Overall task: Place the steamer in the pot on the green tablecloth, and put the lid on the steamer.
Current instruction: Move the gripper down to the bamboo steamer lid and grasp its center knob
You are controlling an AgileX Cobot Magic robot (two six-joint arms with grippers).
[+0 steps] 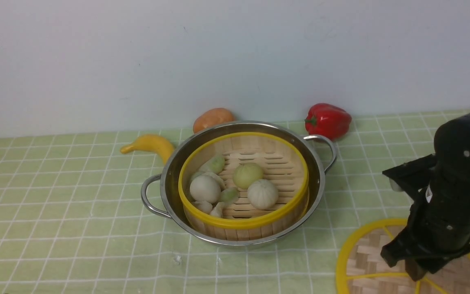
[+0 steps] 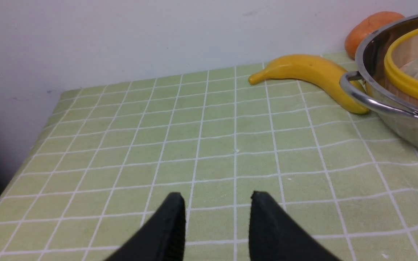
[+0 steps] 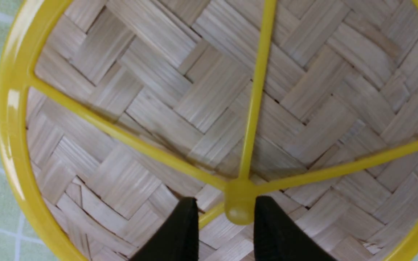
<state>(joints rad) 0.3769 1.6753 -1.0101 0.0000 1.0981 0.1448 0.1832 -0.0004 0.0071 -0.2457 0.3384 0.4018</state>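
Right pincer [image 3: 225, 201] tilts down, jaws straddling lid [image 3: 201, 94] knob [image 3: 238, 204].

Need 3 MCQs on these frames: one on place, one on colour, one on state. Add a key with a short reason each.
1. Where is the round slatted bamboo steamer relative to the shiny steel two-handled pot?
A. beside it
B. inside it
C. stacked beneath it

2. What colour is the bell pepper beyond the pot?
A. red
B. green
C. orange

3. The right gripper is:
A. shut on the pot's handle
B. shut on the steamer's rim
C. open, fingers astride the knob of the flat woven yellow-rimmed lid

Key:
1. B: the pot's wall rings the steamer.
2. A: the front view shows it plainly red.
3. C: the right wrist view shows the knob between parted fingers.
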